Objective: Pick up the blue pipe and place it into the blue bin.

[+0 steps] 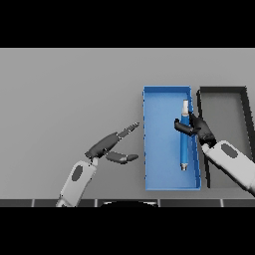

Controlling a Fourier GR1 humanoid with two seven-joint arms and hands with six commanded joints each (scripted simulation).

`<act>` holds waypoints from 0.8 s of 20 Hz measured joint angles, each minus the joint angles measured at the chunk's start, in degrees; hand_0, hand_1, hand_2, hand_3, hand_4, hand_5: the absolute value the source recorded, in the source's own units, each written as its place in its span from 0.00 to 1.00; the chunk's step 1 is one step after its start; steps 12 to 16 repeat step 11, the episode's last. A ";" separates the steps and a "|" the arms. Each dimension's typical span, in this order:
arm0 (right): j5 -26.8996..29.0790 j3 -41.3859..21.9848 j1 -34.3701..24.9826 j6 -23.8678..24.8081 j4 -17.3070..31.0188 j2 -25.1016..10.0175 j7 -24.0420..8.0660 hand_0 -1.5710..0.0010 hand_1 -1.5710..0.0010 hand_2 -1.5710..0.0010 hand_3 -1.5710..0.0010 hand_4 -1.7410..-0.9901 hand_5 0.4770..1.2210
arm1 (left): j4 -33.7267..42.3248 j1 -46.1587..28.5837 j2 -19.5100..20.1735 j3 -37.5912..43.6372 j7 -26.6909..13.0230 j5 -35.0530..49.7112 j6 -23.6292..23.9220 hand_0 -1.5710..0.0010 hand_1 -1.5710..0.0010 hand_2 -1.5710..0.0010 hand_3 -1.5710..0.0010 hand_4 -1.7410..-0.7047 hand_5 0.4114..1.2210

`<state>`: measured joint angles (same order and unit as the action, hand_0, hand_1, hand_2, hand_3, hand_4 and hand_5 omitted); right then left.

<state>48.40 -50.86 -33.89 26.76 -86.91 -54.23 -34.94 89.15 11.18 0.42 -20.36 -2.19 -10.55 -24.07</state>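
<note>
The blue pipe (185,142), with a pale tip at its far end, lies lengthwise inside the blue bin (159,144), along its right side. My right hand (200,128) reaches over the bin's right wall, its dark fingers curled against the pipe's upper part. Whether the pipe rests on the bin floor or hangs just above it I cannot tell. My left hand (108,144) hovers over the grey table left of the bin, fingers straight and spread, holding nothing.
A dark grey bin (242,99) stands directly right of the blue bin, partly covered by my right forearm. The grey table (64,99) stretches to the left and far side.
</note>
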 measured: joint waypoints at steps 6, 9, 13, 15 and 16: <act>1.57 -4.75 -3.15 -1.00 0.64 -1.47 0.55 0.98 0.99 0.99 1.00 0.86 0.32 | -0.24 0.23 0.48 0.75 -0.54 0.41 -0.08 1.00 1.00 1.00 1.00 0.78 0.10; 0.76 -5.63 -3.58 -1.83 -0.23 -1.65 0.30 0.99 0.99 0.99 1.00 0.87 0.32 | -1.08 1.55 0.43 1.47 -1.45 0.68 -0.01 1.00 1.00 1.00 1.00 0.78 0.10; 0.77 -5.83 -3.42 -2.17 -0.86 -1.81 0.36 0.99 0.99 0.99 1.00 0.87 0.32 | -0.70 2.11 1.29 2.56 -1.17 1.79 -0.51 1.00 1.00 1.00 1.00 0.78 0.10; 0.77 -5.83 -3.42 -2.17 -0.86 -1.81 0.36 0.99 0.99 0.99 1.00 0.87 0.32 | -0.70 2.11 1.29 2.56 -1.17 1.79 -0.51 1.00 1.00 1.00 1.00 0.78 0.10; 0.77 -5.83 -3.42 -2.17 -0.86 -1.81 0.36 0.99 0.99 0.99 1.00 0.87 0.32 | -0.70 2.11 1.29 2.56 -1.17 1.79 -0.51 1.00 1.00 1.00 1.00 0.78 0.10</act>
